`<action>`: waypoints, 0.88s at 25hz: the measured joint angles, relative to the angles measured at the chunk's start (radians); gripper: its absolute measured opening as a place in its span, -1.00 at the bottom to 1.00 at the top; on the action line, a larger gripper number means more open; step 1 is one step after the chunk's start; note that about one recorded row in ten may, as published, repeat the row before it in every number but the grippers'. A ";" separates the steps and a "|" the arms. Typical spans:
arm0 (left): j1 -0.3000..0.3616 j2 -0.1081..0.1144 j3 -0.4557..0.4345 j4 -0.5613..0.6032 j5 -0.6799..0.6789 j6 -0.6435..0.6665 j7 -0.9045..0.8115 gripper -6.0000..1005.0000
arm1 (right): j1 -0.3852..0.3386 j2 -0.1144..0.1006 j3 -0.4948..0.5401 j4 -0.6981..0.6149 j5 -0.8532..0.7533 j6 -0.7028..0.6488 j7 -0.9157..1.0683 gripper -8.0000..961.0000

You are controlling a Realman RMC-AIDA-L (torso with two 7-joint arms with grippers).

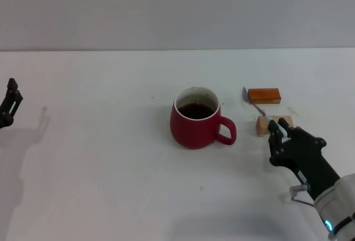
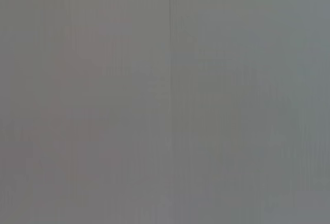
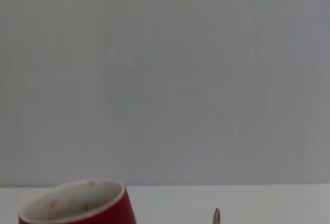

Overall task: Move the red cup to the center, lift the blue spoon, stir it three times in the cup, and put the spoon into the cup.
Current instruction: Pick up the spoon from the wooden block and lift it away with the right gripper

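Right gripper: the right gripper (image 1: 279, 131) sits low at the near right of the table (image 1: 100, 169), its dark fingers set around the pale-blue handle end of the blue spoon (image 1: 260, 113). They look closed on it, though the exact contact is hard to make out.
Blue spoon: it lies slanted, its grey bowl pointing away beside the orange block (image 1: 264, 95) and its neck passing over the tan block (image 1: 267, 124). Its tip also shows in the right wrist view (image 3: 217, 216).
Red cup: the red cup (image 1: 195, 119) stands upright near the table's middle, handle turned toward the spoon, dark liquid inside. It is near the spoon but apart from it.
Left gripper: the left gripper (image 1: 10, 102) is parked at the far left edge, fingers apart, holding nothing.
Step in hand: I judge the cup is already centred and the spoon grasp is under way.
Next move: a straight lift clear of both blocks, then a carry over the cup's rim with the bowl tipped down.
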 joint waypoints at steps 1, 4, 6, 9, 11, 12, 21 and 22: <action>0.000 0.000 0.000 -0.001 0.000 0.003 0.000 0.71 | -0.003 -0.010 0.000 0.023 0.000 0.001 -0.007 -0.71; 0.000 0.000 0.000 -0.002 0.000 0.007 0.000 0.71 | -0.028 -0.045 0.014 0.118 0.003 0.020 -0.062 -0.71; 0.000 0.001 0.000 -0.002 0.000 0.007 0.000 0.71 | -0.061 -0.075 0.049 0.218 0.004 0.054 -0.127 -0.71; 0.000 0.000 0.000 -0.002 0.000 0.010 0.000 0.71 | -0.109 -0.118 0.112 0.368 0.002 0.159 -0.230 -0.71; 0.000 0.000 0.000 0.001 0.000 0.016 0.000 0.71 | -0.139 -0.141 0.163 0.470 0.001 0.243 -0.298 -0.71; 0.000 0.000 0.000 0.001 0.000 0.016 0.000 0.71 | -0.151 -0.147 0.187 0.511 0.001 0.289 -0.329 -0.71; 0.008 -0.002 0.000 0.004 0.000 0.019 0.000 0.71 | -0.261 -0.097 0.497 0.808 -0.001 0.784 -0.613 -0.71; 0.009 -0.002 0.000 0.004 -0.001 0.019 0.000 0.71 | -0.274 -0.081 0.533 0.836 -0.003 0.837 -0.640 -0.71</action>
